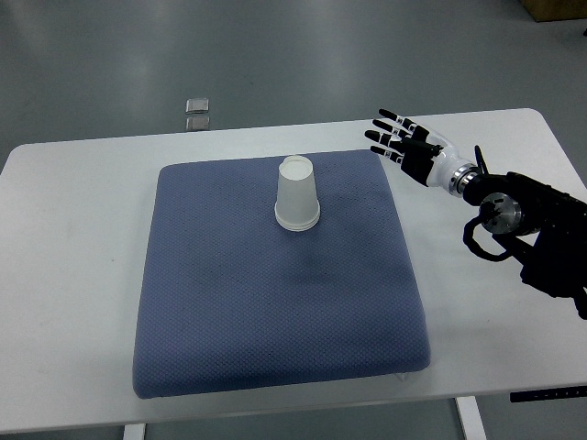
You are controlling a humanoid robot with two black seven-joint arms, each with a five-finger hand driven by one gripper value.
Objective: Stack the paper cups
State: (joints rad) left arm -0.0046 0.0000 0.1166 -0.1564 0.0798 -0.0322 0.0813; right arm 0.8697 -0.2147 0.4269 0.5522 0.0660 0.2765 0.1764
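A white paper cup [297, 193] stands upside down, rim down, on the far middle of a blue cushion [275, 275]; whether it is one cup or a stack of them cannot be told from above. My right hand [390, 137] hovers over the white table beside the cushion's far right corner, well to the right of the cup. Its fingers are spread flat and hold nothing. The black right forearm [532, 229] comes in from the right edge. The left arm does not show.
The blue cushion lies on a white table [73, 238] and covers most of its middle. A small grey object [197, 112] lies on the floor beyond the table's far edge.
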